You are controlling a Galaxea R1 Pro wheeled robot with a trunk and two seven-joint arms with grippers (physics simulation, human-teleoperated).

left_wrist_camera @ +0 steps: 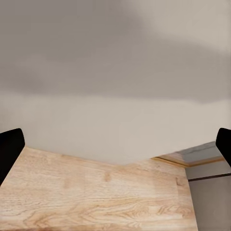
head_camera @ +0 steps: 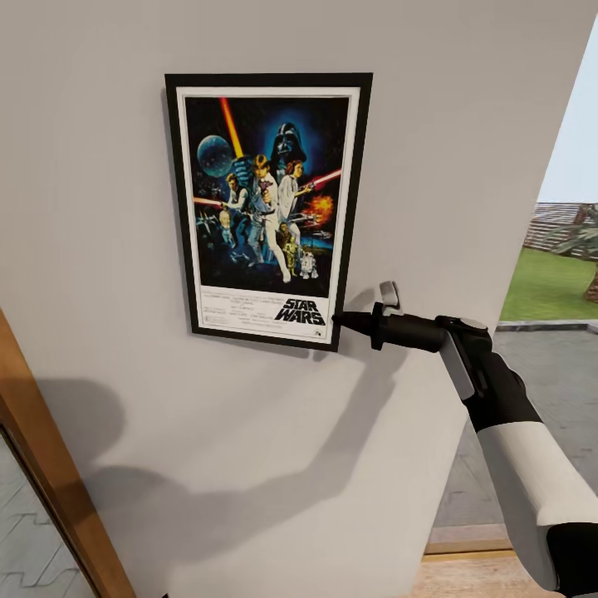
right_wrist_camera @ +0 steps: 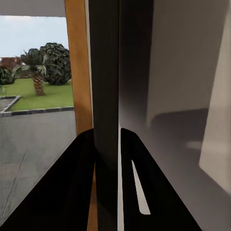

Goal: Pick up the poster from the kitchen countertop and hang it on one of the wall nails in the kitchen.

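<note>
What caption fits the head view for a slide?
Right end effector grips the lower right corner of the poster against the grey wall.

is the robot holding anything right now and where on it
Yes: the right gripper pinches the poster by its frame edge at the lower right corner, against the wall. The left gripper is open, empty.

The right arm (head_camera: 531, 473) is white-sleeved with a black wrist, and its gripper (head_camera: 365, 320) (black-tipped) has tapered black fingers.

A home interior: framed film poster (head_camera: 267, 208) on plain wall (head_camera: 108, 208), garden (head_camera: 548, 282) outside.
</note>
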